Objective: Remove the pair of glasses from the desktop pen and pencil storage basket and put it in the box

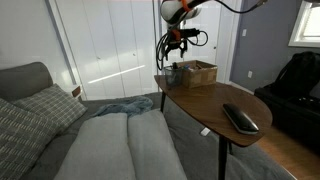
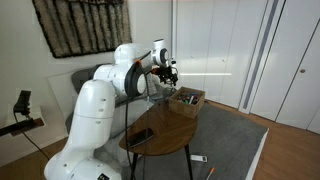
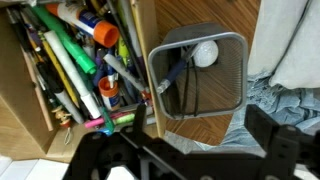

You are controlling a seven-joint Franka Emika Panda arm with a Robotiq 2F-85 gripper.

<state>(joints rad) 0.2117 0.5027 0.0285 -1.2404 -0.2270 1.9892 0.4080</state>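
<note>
In the wrist view a small dark mesh basket (image 3: 200,72) stands on the wooden table, right beside the light brown box (image 3: 143,40). Thin dark frame parts, apparently the glasses (image 3: 173,82), lean inside the basket next to a white round thing (image 3: 205,53). The box is packed with several pens and markers (image 3: 75,65). My gripper (image 3: 190,150) hangs above the basket with its fingers wide apart and nothing between them. In both exterior views the gripper (image 1: 175,45) (image 2: 170,72) is above the basket at the table's far end.
A black remote-like object (image 1: 240,118) lies near the front of the oval wooden table (image 1: 205,100). A bed with grey bedding (image 1: 110,140) is beside the table, and cloth shows past the table edge (image 3: 285,95). White closet doors stand behind.
</note>
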